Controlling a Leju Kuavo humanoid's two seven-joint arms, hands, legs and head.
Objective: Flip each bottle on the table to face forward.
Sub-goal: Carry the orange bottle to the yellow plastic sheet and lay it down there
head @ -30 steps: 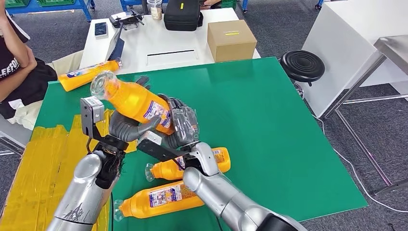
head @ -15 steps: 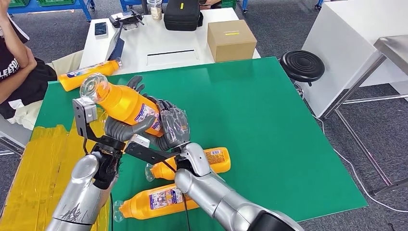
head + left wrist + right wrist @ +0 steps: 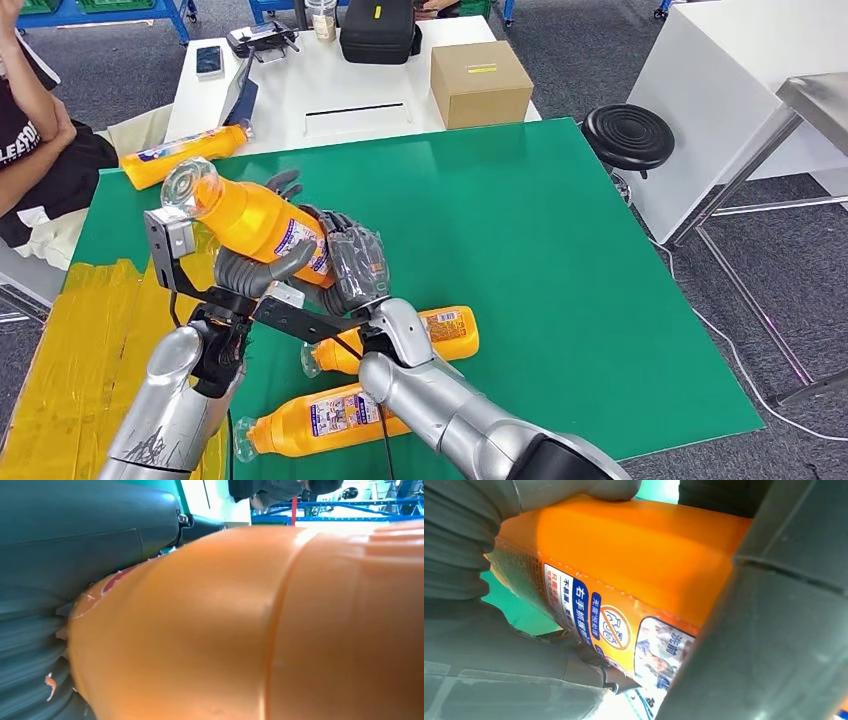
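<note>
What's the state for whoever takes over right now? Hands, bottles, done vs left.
Left hand and right hand both grip the raised bottle above the green table, clear end pointing up-left.
Two bottles lie on the table near the robot: middle bottle and near bottle. A far bottle lies at the far-left corner.
Done: one bottle lifted.
Left: set it down facing forward, then check the other three; their facing is unclear.

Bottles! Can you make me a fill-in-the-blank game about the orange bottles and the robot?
1. The held bottle is gripped by ____ robot hands.
2. The table top is ____.
3. ____ bottles lie on the table near the robot.
4. The cardboard box sits on the ____ table.

Missing words: both; green; two; white
</note>
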